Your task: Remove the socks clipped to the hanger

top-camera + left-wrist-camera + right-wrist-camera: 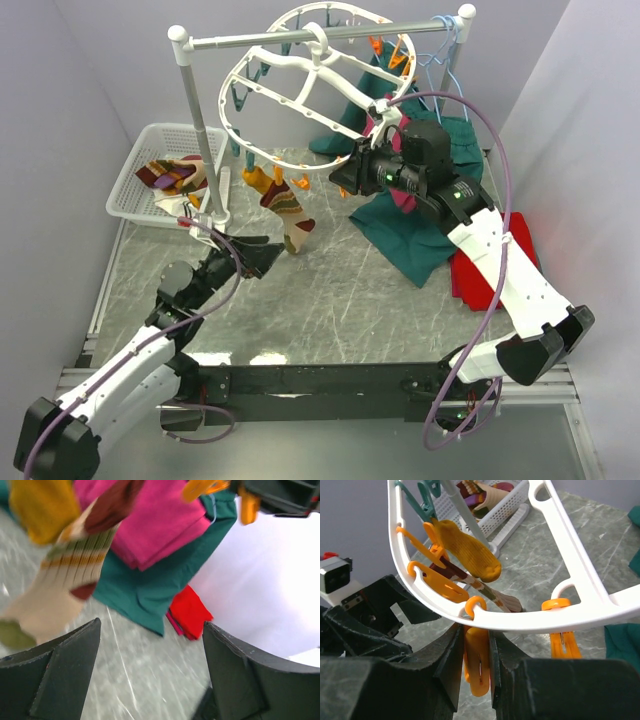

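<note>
The white oval hanger [300, 80] hangs tilted from the rack pole, with orange and teal clips on its rim. Two socks are clipped to its near edge: a mustard sock [257, 180] and a striped cream and maroon sock [291, 216]. My right gripper [342, 180] is shut on an orange clip [479, 667] under the hanger rim [530, 622]. The mustard sock [467, 550] and the striped sock [497, 599] hang beyond it. My left gripper [268, 256] is open and empty just below the striped sock [62, 587], fingers [60, 670] wide apart.
A white basket [140, 165] at the back left holds several removed socks [175, 175]. The white pole rack [200, 120] stands beside it. Dark green clothes [420, 235], a pink garment [160, 520] and a red cloth [470, 270] lie at the right. Pale blue wire hangers [447, 65] hang at the pole's right end.
</note>
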